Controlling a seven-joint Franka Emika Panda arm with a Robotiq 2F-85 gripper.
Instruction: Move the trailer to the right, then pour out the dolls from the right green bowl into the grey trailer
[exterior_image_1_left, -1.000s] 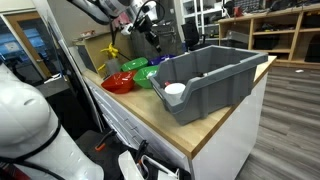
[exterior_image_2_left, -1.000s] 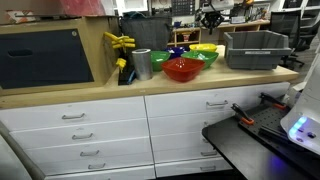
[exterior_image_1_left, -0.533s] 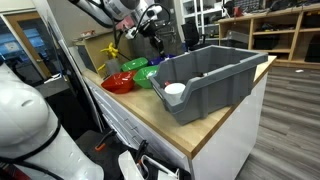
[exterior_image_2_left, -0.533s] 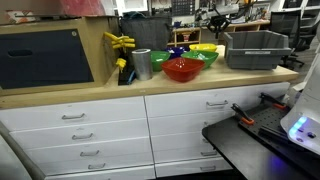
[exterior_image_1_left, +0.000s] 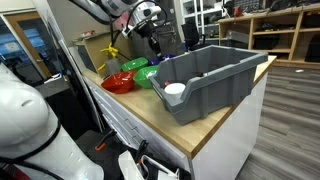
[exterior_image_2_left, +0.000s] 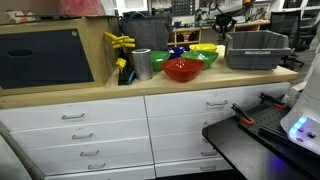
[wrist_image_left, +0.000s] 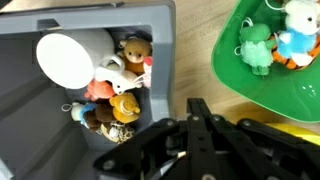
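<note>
1. Shifted toward the trailer (wrist_image_left: 30, 130) over the last second, the gripper (wrist_image_left: 200, 125) hovers above the table (wrist_image_left: 190, 60).
2. Its fingers are pressed together, holding nothing.
3. In the wrist view, the trailer contains small toys (wrist_image_left: 115, 95) and a white cup (wrist_image_left: 65, 57).
4. Just beside it, the right green bowl (wrist_image_left: 250, 85) holds the dolls (wrist_image_left: 257, 48).

Wooden counter (exterior_image_1_left: 143, 108) bears trailer (exterior_image_1_left: 215, 75); red bowl (exterior_image_1_left: 118, 83); green bowls (exterior_image_1_left: 148, 77)

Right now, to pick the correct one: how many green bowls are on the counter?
2. The far green bowl sits behind the red bowl; the near green bowl lies beside the grey trailer. Others may be hidden.
</note>
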